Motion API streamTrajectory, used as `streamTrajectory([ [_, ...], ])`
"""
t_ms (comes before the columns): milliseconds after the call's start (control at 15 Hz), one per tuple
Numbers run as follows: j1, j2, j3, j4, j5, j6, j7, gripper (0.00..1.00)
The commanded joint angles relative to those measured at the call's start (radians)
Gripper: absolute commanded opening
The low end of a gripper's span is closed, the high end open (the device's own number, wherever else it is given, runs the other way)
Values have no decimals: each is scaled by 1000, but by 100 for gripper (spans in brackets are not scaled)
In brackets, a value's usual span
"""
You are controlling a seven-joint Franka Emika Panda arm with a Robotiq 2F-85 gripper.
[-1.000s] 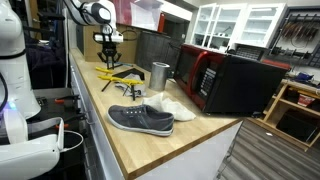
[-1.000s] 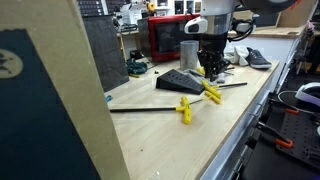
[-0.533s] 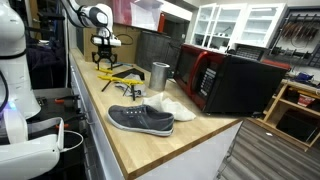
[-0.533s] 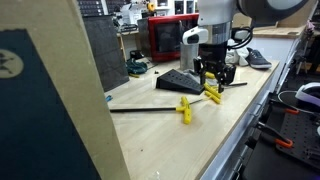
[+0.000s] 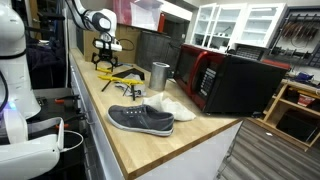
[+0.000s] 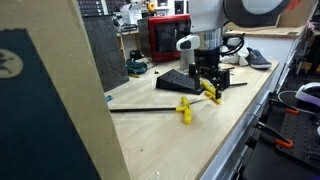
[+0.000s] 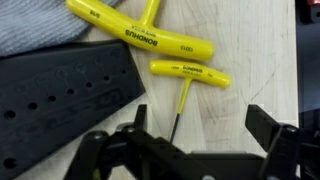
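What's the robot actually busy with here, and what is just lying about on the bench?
In hand:
- gripper, open, empty, above the keys
- small yellow hex key
- large yellow hex key
- black holder

Lying about:
- grey shoe
- metal cup
- microwave
- long-shafted yellow key

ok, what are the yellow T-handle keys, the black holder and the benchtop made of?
The T-handle keys: the yellow grips look like glossy moulded plastic with printed lettering; the thin dark shaft looks like metal. The black holder: matte, with rows of round holes, probably plastic. The benchtop: pale wood with visible grain and a smooth finish.
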Motion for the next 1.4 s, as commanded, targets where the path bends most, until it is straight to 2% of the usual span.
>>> streamTrajectory([
  [0, -17, 40, 15, 45, 42, 9, -36, 100],
  [400, -20, 65, 30, 52, -10, -6, 43, 100],
  [467, -19, 69, 33, 49, -21, -4, 63, 94],
  [533, -20, 72, 36, 49, -23, -4, 70, 77],
  [733, -23, 71, 39, 45, -58, -5, 120, 63],
  [933, -30, 63, 34, 37, -107, -9, 172, 37],
  [1267, -51, 60, 30, 22, -172, -12, 246, 0],
  [1333, -54, 61, 30, 19, -178, -13, 254, 0],
])
